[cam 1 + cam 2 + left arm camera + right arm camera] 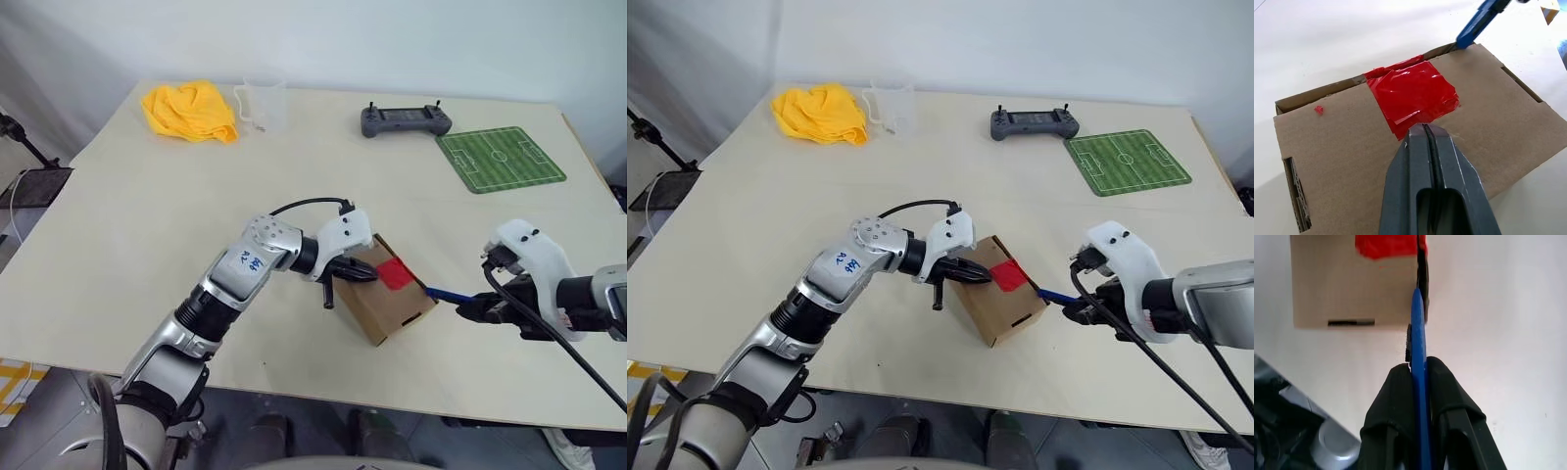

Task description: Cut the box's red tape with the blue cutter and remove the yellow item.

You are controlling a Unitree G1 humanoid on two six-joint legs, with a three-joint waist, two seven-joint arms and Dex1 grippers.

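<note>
**A:** You have the box (384,294) lying near the front edge of the surface (147,215), in the middle. How do you expect it to handle?

**B:** Judge it light and hollow: thin cardboard that slides or dents if you lean on it. Your left claw (1426,131) is shut, its tips pressing the top panel just beside the red tape (1413,95). That is a sound place to pin it, on flat board, off the seam.

**A:** And the tape?

**B:** Glossy and wrinkled, thin film by the look of it. It should part easily along the flap seam.

**A:** The blue cutter (1419,347)?

**B:** Slim and stiff, probably slippery. Your right claw (1419,369) is clamped on its shaft, with its tip at the box's edge.

**A:** The yellow item?

**B:** You can't see inside the box yet.
</note>
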